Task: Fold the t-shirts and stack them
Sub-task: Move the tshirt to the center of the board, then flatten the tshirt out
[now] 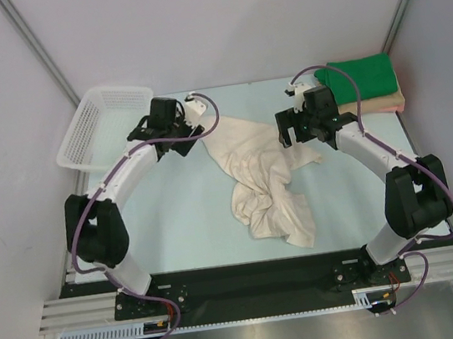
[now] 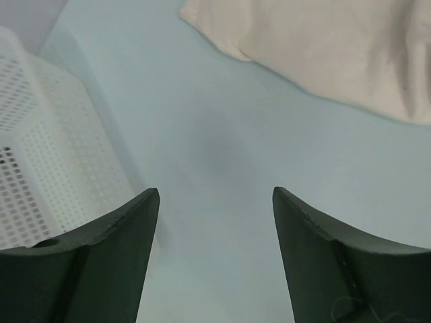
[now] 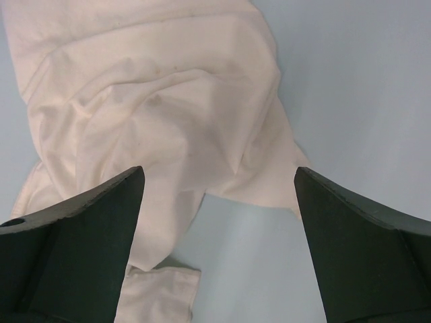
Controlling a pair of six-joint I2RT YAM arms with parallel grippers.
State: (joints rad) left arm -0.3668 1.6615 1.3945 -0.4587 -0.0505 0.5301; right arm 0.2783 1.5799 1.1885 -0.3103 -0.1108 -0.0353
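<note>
top external view: cream-white t-shirt point(image 1: 267, 185) lies crumpled and unfolded mid-table, running from between the two grippers down toward the near edge. green t-shirt point(image 1: 357, 79) sits folded on top of the folded peach-tan t-shirt point(image 1: 392, 101) at the far right corner of the table point(image 1: 174, 219), behind the right arm. white lattice basket point(image 1: 102, 124) is at the far left, tilted, just beside the left arm.

left gripper point(image 1: 181, 135) is just left of the cream shirt's upper left corner, apart from the cloth. left wrist view: jaws apart, nothing between them, only bare table below; the cream shirt's edge is ahead and to the right, not touching the fingers; the basket wall is close on the left.

right gripper point(image 1: 293, 135) hangs over the upper right part of the cream shirt. right wrist view: jaws spread wide, gripping nothing; wrinkled cream cloth fills the space ahead and between the fingers, with one bunched edge and bare table showing lower down in the gap. cannot tell if the fingertips touch the cloth. green and peach shirts are well apart from the left gripper but close beside the right one.
</note>
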